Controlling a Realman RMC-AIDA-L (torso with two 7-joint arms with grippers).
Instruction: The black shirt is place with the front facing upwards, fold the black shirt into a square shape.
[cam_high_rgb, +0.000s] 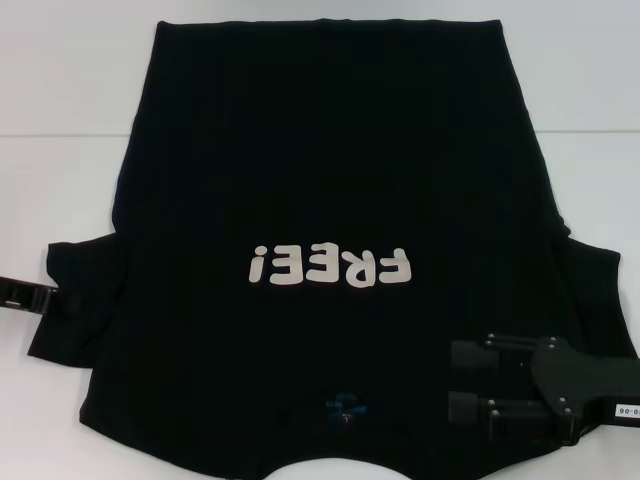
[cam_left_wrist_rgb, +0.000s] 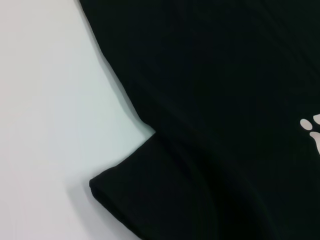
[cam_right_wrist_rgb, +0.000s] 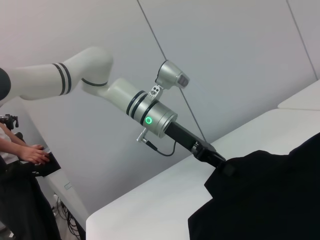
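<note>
Black shirt flat, centred on white surface, collar at near edge | left end effector at left sleeve, grip unclear | right end effector released over right shoulder | we judge: pre-fold; next, pinch sleeves inward.

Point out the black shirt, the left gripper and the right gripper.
black shirt (cam_high_rgb: 330, 150): head view, plain cloth above the letters.
left gripper (cam_high_rgb: 40, 296): head view, at the shirt's left sleeve edge.
right gripper (cam_high_rgb: 470, 382): head view, over the shirt's near right corner.
</note>
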